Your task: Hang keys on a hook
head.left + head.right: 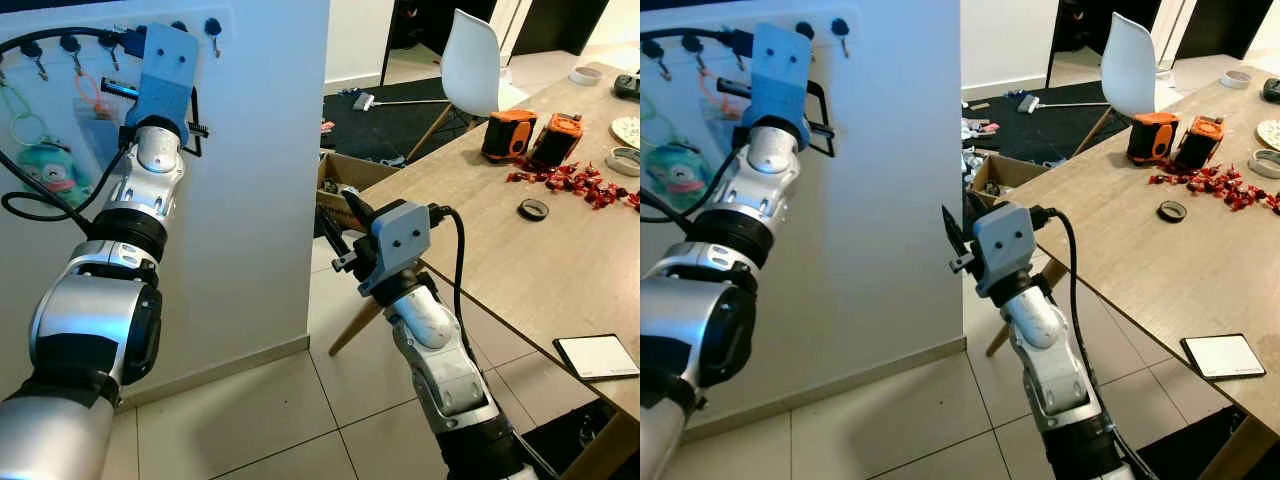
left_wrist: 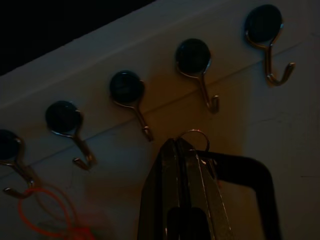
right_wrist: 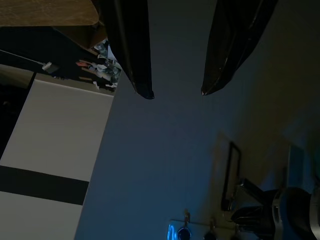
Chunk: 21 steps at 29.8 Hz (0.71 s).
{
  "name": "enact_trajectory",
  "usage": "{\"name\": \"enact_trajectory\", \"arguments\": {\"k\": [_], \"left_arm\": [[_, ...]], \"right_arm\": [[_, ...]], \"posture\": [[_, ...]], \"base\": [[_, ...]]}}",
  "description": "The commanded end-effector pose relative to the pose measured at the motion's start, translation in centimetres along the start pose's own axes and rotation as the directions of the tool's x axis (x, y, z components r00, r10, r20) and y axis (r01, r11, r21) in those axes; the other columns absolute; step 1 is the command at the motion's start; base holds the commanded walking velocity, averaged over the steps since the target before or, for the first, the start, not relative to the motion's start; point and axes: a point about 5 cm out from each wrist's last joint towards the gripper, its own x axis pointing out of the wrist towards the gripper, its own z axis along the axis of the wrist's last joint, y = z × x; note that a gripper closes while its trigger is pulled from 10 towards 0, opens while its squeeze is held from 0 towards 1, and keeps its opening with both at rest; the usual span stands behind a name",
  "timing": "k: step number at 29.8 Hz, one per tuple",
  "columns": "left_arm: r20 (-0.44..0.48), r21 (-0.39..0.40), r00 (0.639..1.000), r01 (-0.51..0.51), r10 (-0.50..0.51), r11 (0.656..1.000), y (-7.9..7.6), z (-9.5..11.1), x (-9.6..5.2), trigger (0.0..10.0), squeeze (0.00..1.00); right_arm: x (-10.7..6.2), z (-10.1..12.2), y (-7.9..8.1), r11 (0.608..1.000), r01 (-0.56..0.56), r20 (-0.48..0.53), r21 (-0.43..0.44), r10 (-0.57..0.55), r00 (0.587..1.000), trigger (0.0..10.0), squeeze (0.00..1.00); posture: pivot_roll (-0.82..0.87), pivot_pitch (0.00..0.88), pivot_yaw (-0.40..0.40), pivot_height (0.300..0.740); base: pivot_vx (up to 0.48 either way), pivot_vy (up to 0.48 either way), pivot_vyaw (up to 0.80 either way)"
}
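Five hooks line the wall just beyond the left end effector, which pinches a key ring. Head views add the right end effector, spread, beside the bench.

key ring mostly behind left hand, leftmost hook cut off

Both arms are jointed silver shells with black bands at the joints. Each wrist carries a light blue, boxy housing with two small dark screw holes on its face. A thick black cable loops into each housing. The left gripper and right gripper have long black fingers.
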Motion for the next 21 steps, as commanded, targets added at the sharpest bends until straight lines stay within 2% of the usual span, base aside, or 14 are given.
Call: {"name": "enact_trajectory", "arguments": {"k": [1, 7, 9, 15, 21], "left_arm": [[0.01, 0.0, 1.0, -0.012, 0.012, 1.0, 0.1, 0.5, 0.2, 10.0, 0.0], [0.037, -0.008, 0.999, -0.04, 0.04, 0.999, 0.8, 1.2, 0.4, 10.0, 0.0], [0.06, -0.007, 0.994, -0.089, 0.089, 0.996, 1.9, 1.5, 0.5, 10.0, 0.0], [0.07, -0.004, 0.989, -0.13, 0.13, 0.991, 3.1, 1.4, 0.5, 10.0, 0.0], [0.056, 0.012, 0.988, -0.144, 0.143, 0.989, 3.6, 0.8, 0.4, 10.0, 0.0]], "right_arm": [[-0.2, 0.0, 0.2, 1.0, -0.005, 0.001, 0.0, 0.005, 1.0, 10.0, 0.0], [-0.2, 0.0, 0.2, 1.0, -0.004, 0.001, 0.0, 0.004, 1.0, 10.0, 0.0], [-0.3, 0.0, 0.2, 1.0, 0.001, -0.002, -0.001, -0.001, 1.0, 10.0, 0.0], [-0.3, 0.0, 0.2, 1.0, 0.0, -0.003, 0.001, 0.0, 1.0, 10.0, 0.0], [-0.1, -0.1, 0.3, 1.0, -0.008, -0.001, 0.006, 0.008, 1.0, 10.0, 0.0]], "posture": [[0.01, 0.217, 0.062, 0.74], [0.01, 0.218, 0.065, 0.74], [0.0, 0.219, 0.066, 0.74], [0.01, 0.221, 0.061, 0.74], [0.02, 0.223, 0.054, 0.74]], "base": [[0.0, 0.0, 0.0], [0.0, 0.0, 0.0], [0.0, 0.0, 0.0], [0.0, 0.0, 0.0], [0.0, 0.0, 0.0]]}}
